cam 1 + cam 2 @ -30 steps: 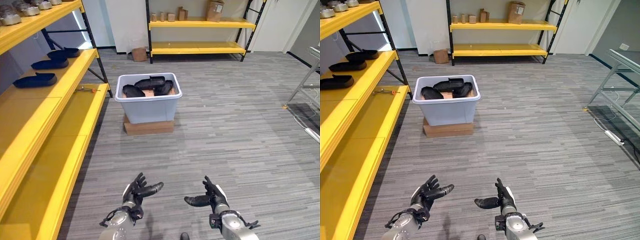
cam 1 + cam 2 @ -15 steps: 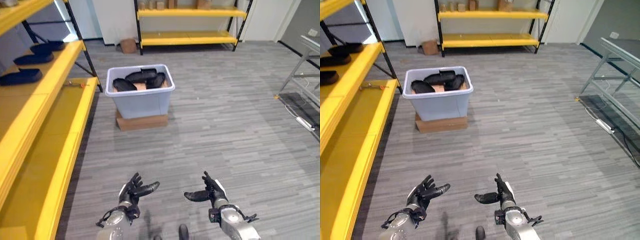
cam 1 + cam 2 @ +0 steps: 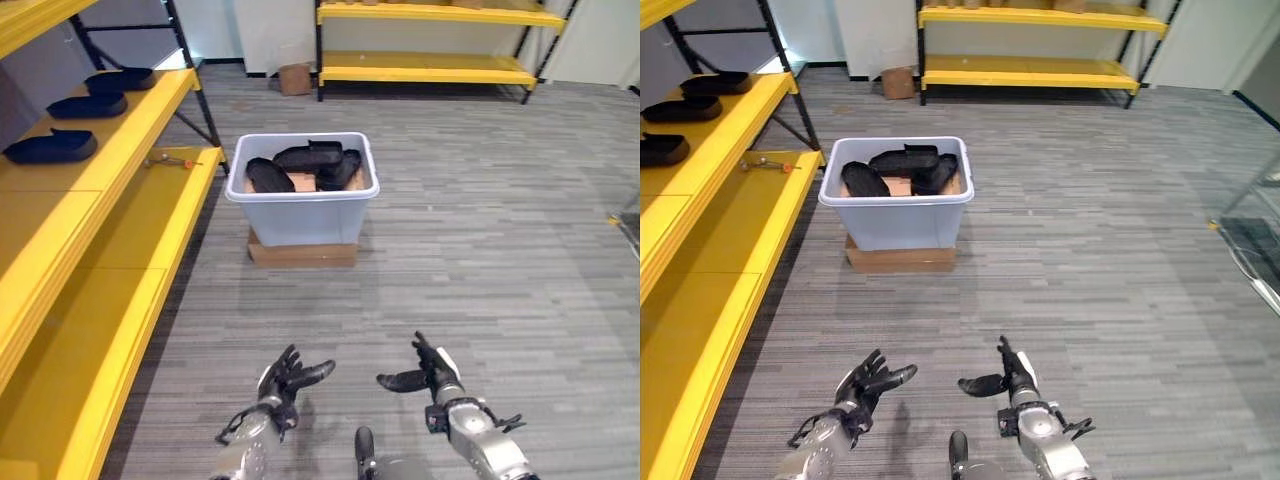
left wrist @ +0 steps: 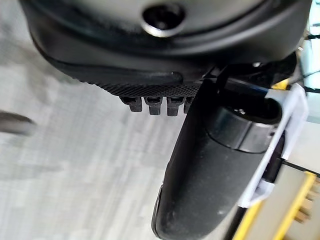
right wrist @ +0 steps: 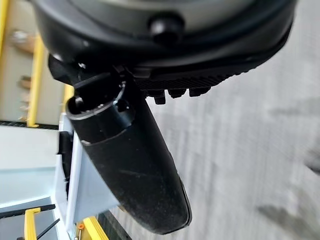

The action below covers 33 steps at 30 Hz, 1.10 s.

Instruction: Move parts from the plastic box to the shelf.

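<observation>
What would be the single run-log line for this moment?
phase: approach | plastic box: holds black parts, on cardboard base | left hand: open, empty | right hand: open, empty | shelf: three parts placed

The head's two eyes look down from above at one shared scene, the pale blue-grey plastic box (image 3: 302, 205) on grey striped carpet (wrist cameras sit very close to each dark thumb).

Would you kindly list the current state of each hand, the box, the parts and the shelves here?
Left hand: open, holding nothing, well above the floor.
Right hand: open, holding nothing.
Pale grey plastic box: upright, no lid, standing on a flat brown cardboard base.
Black moulded parts in the box: piled loosely, untouched.
Yellow shelf on the left: three black parts already lie on it in a row.
</observation>
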Available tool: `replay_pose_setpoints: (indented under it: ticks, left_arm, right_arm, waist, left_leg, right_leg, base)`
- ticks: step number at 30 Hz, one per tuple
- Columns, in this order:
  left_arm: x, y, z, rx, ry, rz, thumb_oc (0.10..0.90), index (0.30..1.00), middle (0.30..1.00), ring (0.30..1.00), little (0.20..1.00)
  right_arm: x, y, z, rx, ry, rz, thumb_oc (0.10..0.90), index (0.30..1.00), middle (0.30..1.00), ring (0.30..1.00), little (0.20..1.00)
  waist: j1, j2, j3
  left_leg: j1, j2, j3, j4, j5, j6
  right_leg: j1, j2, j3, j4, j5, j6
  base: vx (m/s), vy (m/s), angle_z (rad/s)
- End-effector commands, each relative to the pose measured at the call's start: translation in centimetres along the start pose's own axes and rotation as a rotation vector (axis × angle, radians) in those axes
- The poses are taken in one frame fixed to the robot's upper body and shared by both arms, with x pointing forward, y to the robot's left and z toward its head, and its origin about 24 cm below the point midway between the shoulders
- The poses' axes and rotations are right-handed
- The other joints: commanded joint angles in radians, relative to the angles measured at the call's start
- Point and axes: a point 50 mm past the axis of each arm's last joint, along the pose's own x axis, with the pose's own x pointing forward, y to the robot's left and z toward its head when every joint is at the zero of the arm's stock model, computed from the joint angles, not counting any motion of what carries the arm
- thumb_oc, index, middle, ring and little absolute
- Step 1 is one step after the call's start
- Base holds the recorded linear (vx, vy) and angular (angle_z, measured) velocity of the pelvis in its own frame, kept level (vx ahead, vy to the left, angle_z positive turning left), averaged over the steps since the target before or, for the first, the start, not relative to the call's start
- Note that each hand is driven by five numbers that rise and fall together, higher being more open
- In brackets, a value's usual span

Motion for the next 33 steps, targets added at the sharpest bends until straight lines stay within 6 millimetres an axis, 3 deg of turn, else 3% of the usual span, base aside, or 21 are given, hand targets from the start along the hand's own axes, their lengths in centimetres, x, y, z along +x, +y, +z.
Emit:
replay_pose_setpoints:
  ticks: [1,2,3,4,5,6,8,11,13,15,16,20,27,30,31,33]
  left_arm:
    - [-0.2,-0.5,2.8,-0.033,-0.146,-0.052,0.900,1.000,1.000,1.000,1.000]
    - [-0.2,-0.4,2.8,-0.036,-0.148,-0.053,0.900,1.000,1.000,1.000,1.000]
    - [-0.4,-0.1,2.3,-0.042,-0.131,-0.050,0.900,1.000,1.000,1.000,1.000]
    - [-0.6,0.0,1.9,-0.050,-0.119,-0.044,0.900,1.000,1.000,1.000,1.000]
    - [-0.6,0.1,1.8,-0.049,-0.118,-0.044,0.900,1.000,1.000,1.000,1.000]
    - [-0.6,0.1,1.8,-0.049,-0.118,-0.044,0.900,1.000,1.000,1.000,1.000]
    - [-0.8,0.5,1.8,-0.038,-0.119,-0.035,0.900,1.000,1.000,1.000,1.000]
    - [-0.9,1.1,1.5,-0.032,-0.109,-0.015,0.900,1.000,1.000,1.000,1.000]
    - [-1.0,1.5,1.3,-0.052,-0.109,0.008,0.900,1.000,1.000,1.000,1.000]
    - [-1.0,1.7,1.3,-0.063,-0.112,0.014,0.900,1.000,1.000,1.000,1.000]
    - [-1.2,2.0,1.3,-0.069,-0.116,0.028,0.900,1.000,1.000,1.000,1.000]
    - [-1.5,2.4,1.5,-0.077,-0.122,0.039,0.900,1.000,1.000,1.000,1.000]
    - [-1.3,2.9,2.3,-0.087,-0.144,0.063,0.900,1.000,1.000,1.000,1.000]
    - [-1.3,3.0,2.5,-0.094,-0.150,0.067,0.900,1.000,1.000,1.000,1.000]
    - [-1.3,3.0,2.7,-0.088,-0.156,0.070,0.900,1.000,1.000,1.000,1.000]
    - [-1.3,2.9,2.9,-0.072,-0.160,0.059,0.900,1.000,1.000,1.000,1.000]
  right_arm:
    - [-1.0,1.2,1.7,0.058,-0.140,0.024,0.900,1.000,1.000,1.000,1.000]
    - [-1.1,0.9,1.7,0.051,-0.145,0.021,0.900,1.000,1.000,1.000,1.000]
    - [-1.2,0.4,1.6,0.016,-0.145,0.023,0.900,1.000,1.000,1.000,1.000]
    - [-1.3,0.2,1.5,0.002,-0.141,0.017,0.900,1.000,1.000,1.000,1.000]
    - [-1.3,0.0,1.5,0.003,-0.139,0.007,0.900,1.000,1.000,1.000,1.000]
    - [-1.3,0.0,1.5,0.003,-0.139,0.008,0.900,1.000,1.000,1.000,1.000]
    - [-1.3,-0.2,1.7,0.012,-0.150,-0.007,0.900,1.000,1.000,1.000,1.000]
    - [-1.4,-0.1,1.4,0.015,-0.143,-0.014,0.900,1.000,1.000,1.000,1.000]
    - [-1.4,0.1,1.2,0.010,-0.138,-0.011,0.900,1.000,1.000,1.000,1.000]
    - [-1.4,0.2,1.1,0.006,-0.136,-0.005,0.900,1.000,1.000,1.000,1.000]
    - [-1.4,0.3,1.1,0.009,-0.135,-0.006,0.900,1.000,1.000,1.000,1.000]
    - [-1.5,0.1,1.2,0.018,-0.144,-0.016,0.900,1.000,1.000,1.000,1.000]
    - [-1.0,0.3,2.0,0.003,-0.167,-0.010,0.900,1.000,1.000,1.000,1.000]
    - [-0.9,0.6,2.1,-0.008,-0.172,-0.002,0.900,1.000,1.000,1.000,1.000]
    - [-1.0,0.7,2.3,-0.014,-0.181,0.001,0.900,1.000,1.000,1.000,1.000]
    - [-1.2,0.8,2.1,-0.019,-0.180,0.007,0.900,1.000,1.000,1.000,1.000]
  waist:
    - [-0.023,-0.037,-0.017]
    - [-0.015,-0.049,-0.009]
    - [0.015,-0.081,0.022]
    - [0.023,-0.099,0.026]
    - [0.034,-0.095,0.037]
    - [0.033,-0.097,0.034]
    - [0.047,-0.106,0.042]
    - [0.073,-0.092,0.045]
    - [0.095,-0.069,0.047]
    - [0.098,-0.064,0.041]
    - [0.098,-0.058,0.021]
    - [0.112,-0.062,0.006]
    - [0.130,-0.072,0.018]
    - [0.140,-0.067,0.017]
    - [0.134,-0.057,0.029]
    - [0.117,-0.042,0.042]
  left_leg:
    - [-0.095,-0.016,0.032,0.170,0.149,0.036]
    - [-0.148,-0.023,0.035,0.273,0.183,0.037]
    - [-0.281,-0.062,0.039,0.564,0.230,0.059]
    - [-0.343,-0.059,0.070,0.570,0.220,0.081]
    - [-0.397,-0.048,0.095,0.544,0.185,0.086]
    - [-0.399,-0.051,0.095,0.541,0.189,0.086]
    - [-0.438,-0.028,0.141,0.365,0.161,0.089]
    - [-0.434,-0.009,0.156,0.061,0.197,0.074]
    - [-0.458,0.002,0.118,-0.042,0.283,0.035]
    - [-0.428,-0.014,0.101,-0.059,0.250,0.048]
    - [-0.367,-0.022,0.110,-0.109,0.233,0.054]
    - [-0.325,-0.044,0.136,-0.078,0.171,0.084]
    - [-0.371,-0.060,0.160,0.068,0.060,0.122]
    - [-0.350,-0.072,0.162,0.050,0.045,0.145]
    - [-0.319,-0.075,0.165,0.026,0.047,0.161]
    - [-0.276,-0.073,0.154,-0.014,0.053,0.165]
  right_leg:
    - [0.024,-0.079,0.041,-0.103,0.094,0.113]
    - [0.046,-0.080,0.039,-0.111,0.085,0.101]
    - [0.097,-0.085,0.056,-0.119,0.066,0.064]
    - [0.123,-0.100,0.067,-0.124,0.051,0.059]
    - [0.142,-0.098,0.073,-0.125,0.050,0.062]
    - [0.138,-0.102,0.072,-0.125,0.050,0.063]
    - [0.171,-0.116,0.078,-0.136,0.043,0.077]
    - [0.205,-0.109,0.088,-0.134,0.002,0.090]
    - [0.247,-0.099,0.097,-0.124,-0.030,0.095]
    - [0.250,-0.102,0.101,-0.117,-0.038,0.102]
    - [0.252,-0.102,0.102,-0.120,-0.039,0.107]
    - [0.281,-0.131,0.112,-0.115,-0.061,0.122]
    - [0.266,-0.164,0.124,-0.028,-0.104,0.136]
    - [0.215,-0.173,0.120,0.086,-0.075,0.160]
    - [0.143,-0.175,0.110,0.244,0.003,0.181]
    - [0.083,-0.147,0.107,0.364,0.027,0.185]
  base:
    - [0.31,-0.257,0.15]
    - [0.15,-0.195,0.01]
    - [0.24,-0.238,-0.11]
    - [0.23,-0.171,0.03]
    - [0.12,-0.033,0.08]
    - [0.09,0.034,-0.21]
    - [0.15,0.077,-0.37]
    - [0.22,0.139,-0.23]
    - [0.28,0.164,0.03]
    - [0.22,0.151,-0.15]
    - [0.22,0.154,-0.44]
    - [0.23,0.157,-0.27]
    - [0.12,0.117,-0.05]
    - [0.13,0.143,-0.30]
    - [0.08,0.133,-0.15]
    - [0.14,0.139,-0.02]
